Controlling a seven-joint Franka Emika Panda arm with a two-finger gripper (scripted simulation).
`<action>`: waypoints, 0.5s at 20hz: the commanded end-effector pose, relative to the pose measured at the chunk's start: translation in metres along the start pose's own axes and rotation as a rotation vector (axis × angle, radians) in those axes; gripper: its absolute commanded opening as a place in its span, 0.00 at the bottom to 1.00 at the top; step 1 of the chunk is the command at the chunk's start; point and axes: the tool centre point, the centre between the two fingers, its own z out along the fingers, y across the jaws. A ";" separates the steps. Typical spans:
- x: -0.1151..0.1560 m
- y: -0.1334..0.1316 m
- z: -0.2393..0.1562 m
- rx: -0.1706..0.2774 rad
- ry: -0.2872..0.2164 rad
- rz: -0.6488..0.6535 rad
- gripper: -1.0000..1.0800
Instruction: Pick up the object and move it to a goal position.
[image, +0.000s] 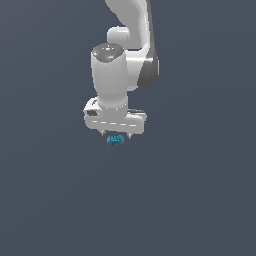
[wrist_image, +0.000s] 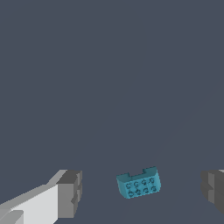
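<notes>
Gripper (image: 116, 135): pointing straight down, jaws spread wide and holding nothing; in the wrist view both grey fingertips (wrist_image: 70, 192) stand clear of the piece with open gaps on either side

Object (image: 115, 140): small teal-blue studded block, lying on the plain dark floor directly beneath the gripper — in the exterior view it sits at about 6 o'clock from the white gripper body

Key relation: block lies between the two fingers, nearer the midline than either tip, though in the wrist view it (wrist_image: 139, 182) appears a touch closer to one finger than the other

Long axis: runs roughly along the line joining the fingertips, tilted slightly off it; a closure would press on the short ends, by my reading

Contact: none visible

Height above block: small in the exterior view; whether the tips have reached block level cannot be told

Stage, as judged: aligned above, before the grasp

Goal position: no marker visible in either view

Risk, as judged: the slight skew may twist the block as the jaws meet — worth watching
</notes>
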 end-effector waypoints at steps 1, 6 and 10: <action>-0.004 0.000 0.006 0.003 -0.005 0.052 0.96; -0.013 0.001 0.022 0.008 -0.017 0.189 0.96; -0.022 0.003 0.036 0.010 -0.028 0.313 0.96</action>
